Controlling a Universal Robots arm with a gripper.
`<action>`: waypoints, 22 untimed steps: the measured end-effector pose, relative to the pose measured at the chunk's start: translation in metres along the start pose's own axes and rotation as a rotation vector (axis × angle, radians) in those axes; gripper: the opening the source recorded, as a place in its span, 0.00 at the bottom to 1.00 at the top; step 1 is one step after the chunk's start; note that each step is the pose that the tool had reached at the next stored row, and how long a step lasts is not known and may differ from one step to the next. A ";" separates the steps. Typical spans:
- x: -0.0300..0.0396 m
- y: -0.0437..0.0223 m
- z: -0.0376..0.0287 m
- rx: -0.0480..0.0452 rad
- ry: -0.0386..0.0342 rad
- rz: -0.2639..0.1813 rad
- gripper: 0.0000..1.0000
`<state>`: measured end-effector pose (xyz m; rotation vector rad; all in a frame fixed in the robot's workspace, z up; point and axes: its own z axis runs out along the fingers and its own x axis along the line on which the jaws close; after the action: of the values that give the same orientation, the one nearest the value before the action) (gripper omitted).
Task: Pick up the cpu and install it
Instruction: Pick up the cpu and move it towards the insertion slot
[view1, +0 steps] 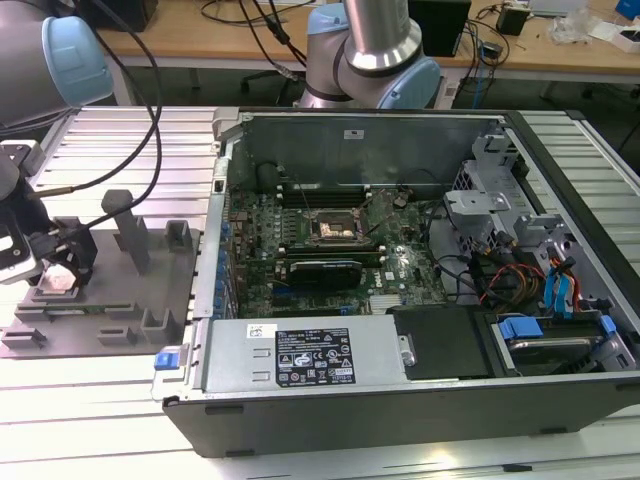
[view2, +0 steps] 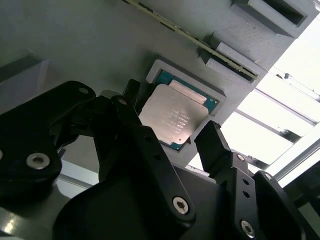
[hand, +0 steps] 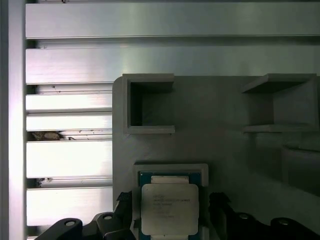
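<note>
One cpu (view1: 60, 279) lies recessed in the grey plate (view1: 120, 290) in the exterior view, gripper (view1: 58, 256) just above. Second wrist view: jaws spread open astride it, holding nothing. First wrist view: thin, stiff, light, probably delicate; pinch opposite edges.

Slatted table (view1: 120, 135) (grey plate (view1: 115, 285), open computer case (view1: 400, 425) atop)

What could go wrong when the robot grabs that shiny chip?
1. The gripper stands open around the cpu, which lies in a snug pocket. Off-centre fingers might hit the pocket's rim or tilt the cpu.
2. A weak pinch on its thin edges might let it slip.
3. The socket sits inside the case, so a crooked grip could set it down askew.
</note>
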<state>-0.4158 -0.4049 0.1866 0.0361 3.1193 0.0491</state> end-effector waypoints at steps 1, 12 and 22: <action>0.0000 0.0000 0.0000 0.0000 0.0000 0.000 0.72; 0.0000 0.0001 -0.0024 -0.0001 -0.0001 0.000 0.64; -0.0022 0.0002 -0.0019 0.0007 0.0080 0.000 0.64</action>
<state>-0.4136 -0.4048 0.1886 0.0366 3.1272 0.0482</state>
